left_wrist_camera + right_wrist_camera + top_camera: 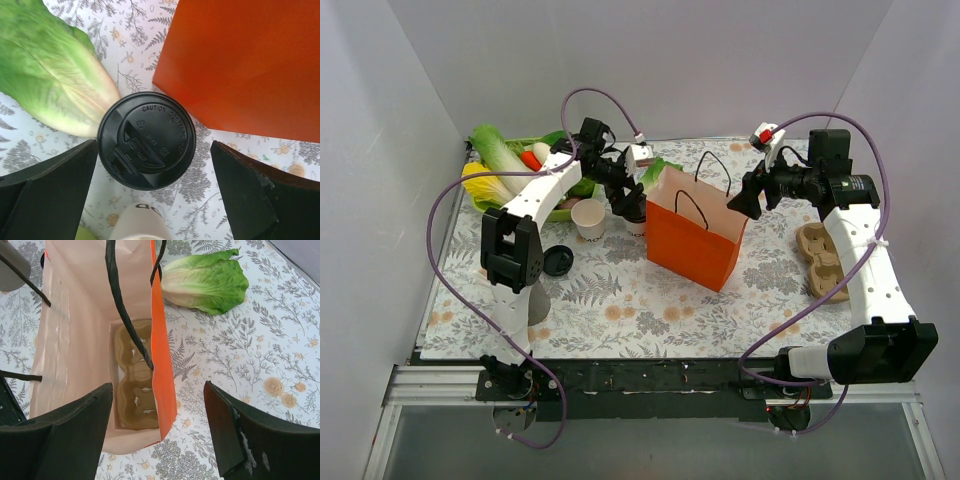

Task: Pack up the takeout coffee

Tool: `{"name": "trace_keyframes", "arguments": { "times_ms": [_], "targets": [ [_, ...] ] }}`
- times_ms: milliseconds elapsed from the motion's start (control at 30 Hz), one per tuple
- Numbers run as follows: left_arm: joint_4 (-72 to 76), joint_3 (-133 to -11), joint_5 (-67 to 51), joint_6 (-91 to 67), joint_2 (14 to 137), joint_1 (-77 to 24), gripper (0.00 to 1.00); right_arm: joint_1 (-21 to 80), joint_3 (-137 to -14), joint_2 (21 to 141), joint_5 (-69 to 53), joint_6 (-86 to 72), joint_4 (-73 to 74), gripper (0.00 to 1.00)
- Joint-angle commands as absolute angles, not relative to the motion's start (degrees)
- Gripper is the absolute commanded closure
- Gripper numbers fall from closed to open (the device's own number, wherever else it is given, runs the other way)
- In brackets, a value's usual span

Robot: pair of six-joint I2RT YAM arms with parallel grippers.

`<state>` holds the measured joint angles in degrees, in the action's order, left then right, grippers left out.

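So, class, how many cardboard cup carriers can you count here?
2. One carrier lies flat inside the orange bag; the other carrier sits on the table right of the bag. More could be hidden.

- A bare-rimmed white paper cup (588, 217) stands left of centre.
- A loose round black plastic lid (557, 261) lies just nearer.
- A green lettuce leaf (207, 280) lies far centre.
- A brown cardboard cup carrier (817, 250) sits right.

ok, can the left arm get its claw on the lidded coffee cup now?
Probably yes. The left claw is open right above the coffee cup, one finger either side of it. The lettuce leaf and orange bag sit close but look clear of the closing line.
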<state>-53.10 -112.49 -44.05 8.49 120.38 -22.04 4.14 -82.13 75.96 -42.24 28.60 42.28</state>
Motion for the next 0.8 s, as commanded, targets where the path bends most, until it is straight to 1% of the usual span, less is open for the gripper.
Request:
{"name": "trace_keyframes", "arguments": {
  "times_ms": [0,67,200,367,633,767],
  "targets": [
    [-51.4,-109.6,-44.7,4.0,117.6,-22.5,0.02,3.9,-83.1,74.4,-44.4,27.4,40.8,0.19],
    [-49.1,-109.4,-44.2,2.3,117.9,-22.5,0.02,3.9,-83.8,74.4,-44.5,27.4,40.9,0.18],
    [-49.1,-110.8,-44.5,1.6,118.7,-22.8,0.02,3.9,-84.5,74.7,-44.6,27.4,41.0,0.18],
    [-49.4,-109.8,-43.9,3.4,118.7,-22.9,0.04,3.9,-83.1,74.3,-44.6,27.2,40.2,0.18],
    [-48.8,-108.5,-42.5,6.6,118.5,-23.1,0.03,4.0,-83.8,75.1,-44.9,27.3,40.4,0.18],
    [-46.8,-106.5,-41.0,7.0,117.5,-23.6,0.04,3.9,-83.9,75.7,-45.2,27.4,40.2,0.18]
  ]
}}
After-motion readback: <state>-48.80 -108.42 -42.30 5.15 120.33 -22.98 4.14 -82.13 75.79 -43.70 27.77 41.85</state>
